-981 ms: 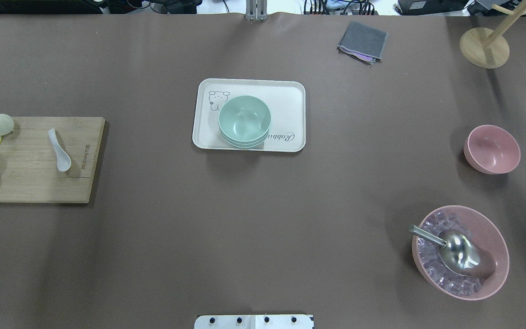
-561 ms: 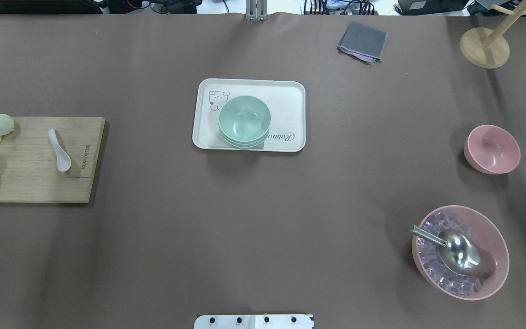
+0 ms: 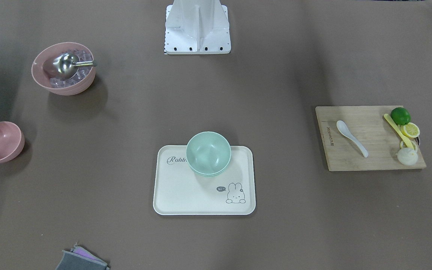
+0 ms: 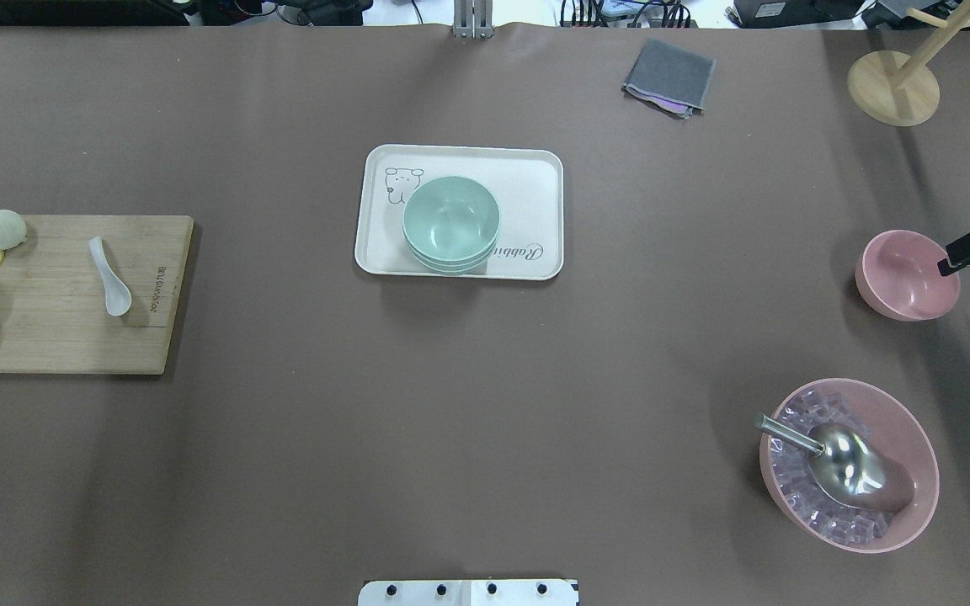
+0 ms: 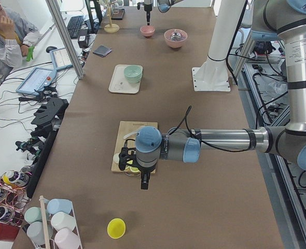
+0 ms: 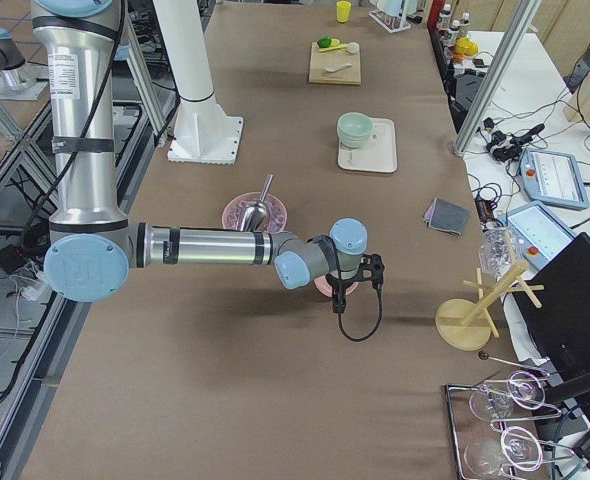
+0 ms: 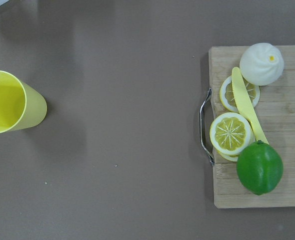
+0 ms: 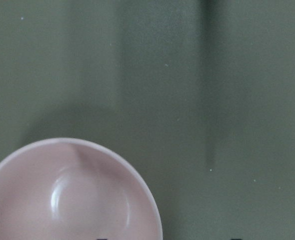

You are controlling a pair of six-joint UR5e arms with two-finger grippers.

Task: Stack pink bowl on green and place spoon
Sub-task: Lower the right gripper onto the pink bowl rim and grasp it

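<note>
A small pink bowl (image 4: 902,282) stands empty at the table's right, also in the right wrist view (image 8: 72,200). My right gripper (image 4: 950,266) hovers at its right rim; its fingertips show apart at the bottom of the wrist view, so it is open and empty. Stacked green bowls (image 4: 451,220) sit on a white rabbit tray (image 4: 535,181) at the centre. A white spoon (image 4: 110,276) lies on a wooden cutting board (image 4: 55,337) at the left. My left gripper (image 5: 144,182) shows only in the exterior left view, over the board's outer end; it is empty, but I cannot tell whether it is open or closed.
A large pink bowl (image 4: 914,438) with ice cubes and a metal scoop (image 4: 843,463) stands near the robot on the right. A lime (image 7: 260,167), lemon slices, a yellow knife and a bun lie on the board. A yellow cup (image 7: 7,102), a grey cloth (image 4: 668,76) and a wooden stand (image 4: 893,84) are there too.
My right gripper has come in from the right edge and now reaches the pink bowl's right rim. Bowls, spoon and tray have not moved.
</note>
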